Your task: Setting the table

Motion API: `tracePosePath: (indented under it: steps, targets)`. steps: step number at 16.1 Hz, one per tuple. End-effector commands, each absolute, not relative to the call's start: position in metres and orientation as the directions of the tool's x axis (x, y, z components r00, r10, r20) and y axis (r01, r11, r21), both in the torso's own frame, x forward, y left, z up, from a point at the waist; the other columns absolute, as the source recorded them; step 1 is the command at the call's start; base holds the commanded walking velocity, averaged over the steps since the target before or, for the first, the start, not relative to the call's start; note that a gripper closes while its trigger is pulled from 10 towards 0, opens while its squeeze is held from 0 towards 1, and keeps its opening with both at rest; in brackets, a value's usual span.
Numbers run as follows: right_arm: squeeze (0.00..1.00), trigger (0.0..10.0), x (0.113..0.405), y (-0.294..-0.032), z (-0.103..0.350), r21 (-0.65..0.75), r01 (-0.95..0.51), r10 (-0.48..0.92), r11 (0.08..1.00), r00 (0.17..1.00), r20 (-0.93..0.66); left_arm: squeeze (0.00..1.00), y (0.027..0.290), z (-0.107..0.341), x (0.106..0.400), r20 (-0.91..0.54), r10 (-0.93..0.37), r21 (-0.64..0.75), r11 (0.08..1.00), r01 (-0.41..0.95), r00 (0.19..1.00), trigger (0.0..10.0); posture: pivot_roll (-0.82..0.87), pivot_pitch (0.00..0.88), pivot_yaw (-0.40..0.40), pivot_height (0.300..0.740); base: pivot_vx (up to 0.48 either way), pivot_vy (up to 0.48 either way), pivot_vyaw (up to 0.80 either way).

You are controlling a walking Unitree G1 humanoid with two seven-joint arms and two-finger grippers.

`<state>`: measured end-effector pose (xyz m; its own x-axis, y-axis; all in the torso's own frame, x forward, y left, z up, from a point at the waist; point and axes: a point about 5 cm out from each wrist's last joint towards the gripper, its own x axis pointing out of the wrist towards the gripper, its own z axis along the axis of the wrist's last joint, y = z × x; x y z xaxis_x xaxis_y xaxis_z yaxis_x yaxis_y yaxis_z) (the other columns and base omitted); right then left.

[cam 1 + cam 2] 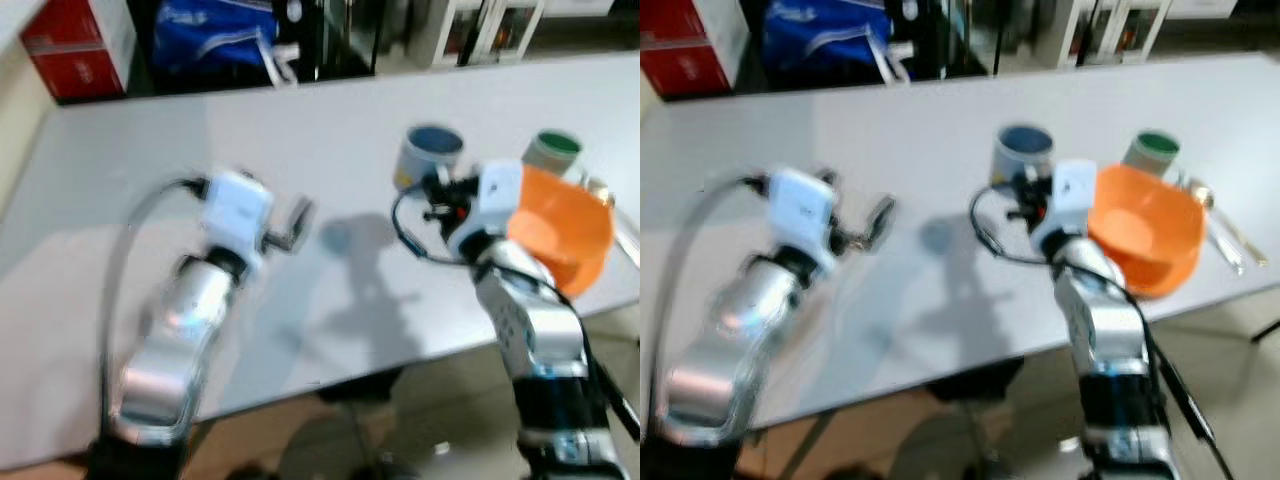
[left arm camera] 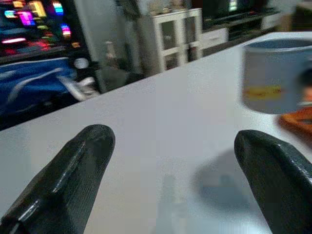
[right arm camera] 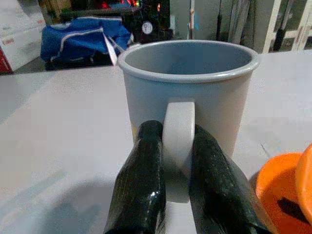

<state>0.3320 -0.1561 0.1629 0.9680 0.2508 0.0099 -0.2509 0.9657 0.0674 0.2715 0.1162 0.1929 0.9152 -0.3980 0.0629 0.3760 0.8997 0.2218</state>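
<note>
Two end effectors are over the pale grey tabletop [image 1: 300,130], and only one has a hold on anything. Your right end effector [image 3: 178,161] has its two black fingers [image 3: 141,180] pinched on the handle of the grey ceramic mug with the blue inside [image 1: 428,155]. The mug is held upright above the tabletop straight ahead of that end effector, its handle facing back toward the wrist and its long axis vertical. An orange plastic bowl [image 1: 562,225] sits just beside the right arm on its outer side, and a green-lined mug [image 1: 551,150] stands behind the bowl.

Your left end effector [image 1: 290,225] hangs wide apart and empty, well to the left of the grey mug. I judge that any move of the mug falls to the right arm, and the bowl close alongside leaves little room to swing outward.
</note>
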Motion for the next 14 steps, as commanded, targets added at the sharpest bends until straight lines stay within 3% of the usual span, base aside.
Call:
tracePosePath:
  steps: [1, 8, 14]
  targets:
    - [0.00, 10.0, 0.338, -0.148, 0.162, 0.077, -0.298, 0.297, 0.952, 0.955, 0.026, 0.00, 0.121, 0.194, 0.266, 0.053, -0.421, 0.225, 0.889, 0.400, 0.906, 10.0, 0.03, 0.067, -0.038, 0.740, 0.000, 0.000, 0.00]
    - [0.00, 10.0, 0.361, -0.133, 0.136, 0.028, -0.367, 0.367, 0.930, 0.930, -0.007, 0.00, 0.111, 0.181, 0.243, -0.047, -0.546, 0.178, 0.820, 0.544, 0.837, 10.0, 0.05, 0.130, -0.044, 0.740, 0.000, 0.000, 0.00]
    - [0.00, 10.0, 0.376, -0.114, 0.126, 0.049, -0.380, 0.383, 0.924, 0.922, -0.059, 0.00, 0.111, 0.182, 0.238, -0.067, -0.560, 0.171, 0.809, 0.562, 0.826, 10.0, 0.07, 0.164, -0.050, 0.740, 0.000, 0.000, 0.00]
